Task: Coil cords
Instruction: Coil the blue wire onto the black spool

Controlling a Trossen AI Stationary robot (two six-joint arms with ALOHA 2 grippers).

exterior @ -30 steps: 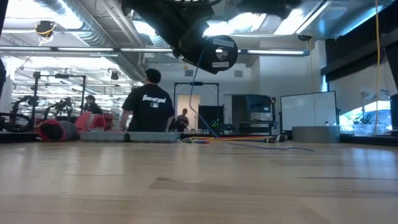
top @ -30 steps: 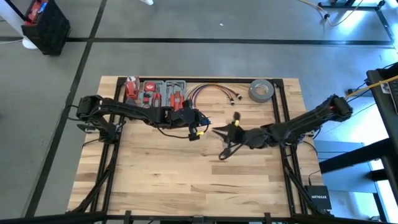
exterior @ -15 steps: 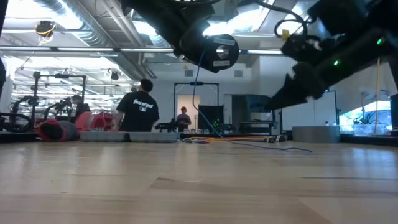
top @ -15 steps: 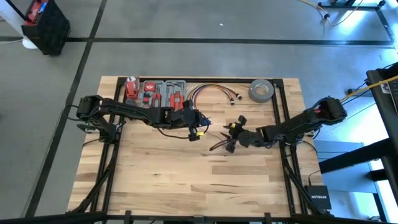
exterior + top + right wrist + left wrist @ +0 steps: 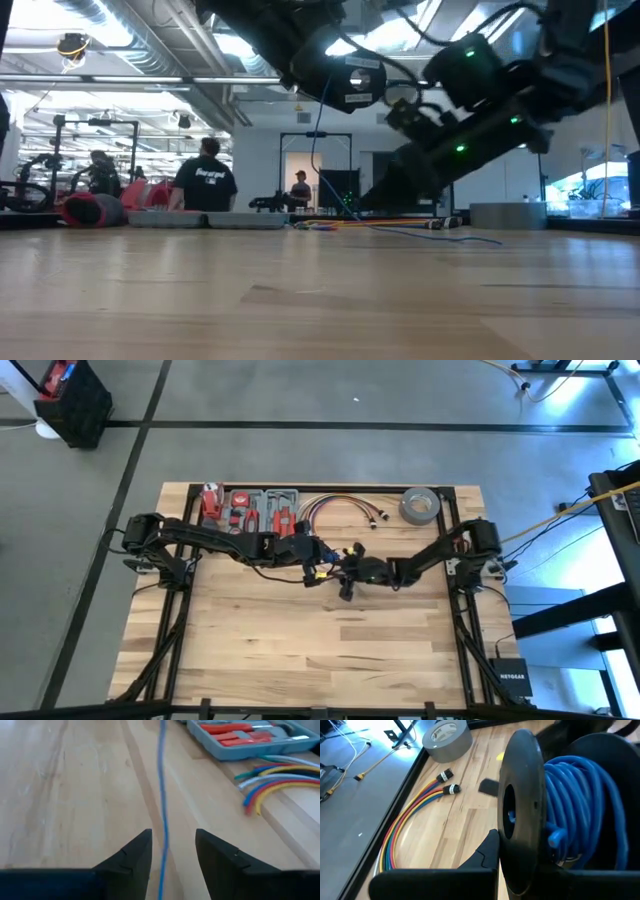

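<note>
Wooden tabletop (image 5: 300, 650) under my tool, pale planks, black frame rails along the edges. At the far edge: grey tool tray (image 5: 253, 508) with red-handled tools, a small red bottle (image 5: 210, 495) just beside it. Next along, a bundle of red, yellow and white cables (image 5: 335, 508) with plug ends, curved in a loop. Grey tape roll (image 5: 420, 506) lies flat near the far right corner. Low view: a person in a dark shirt (image 5: 205, 185) seen from behind, others farther off. A dark box (image 5: 75, 400) stands on the floor, well apart from the tabletop.

Far end of the blue wire (image 5: 162, 795) blurred, the spool (image 5: 555, 815) cut off by the frame edge.
</note>
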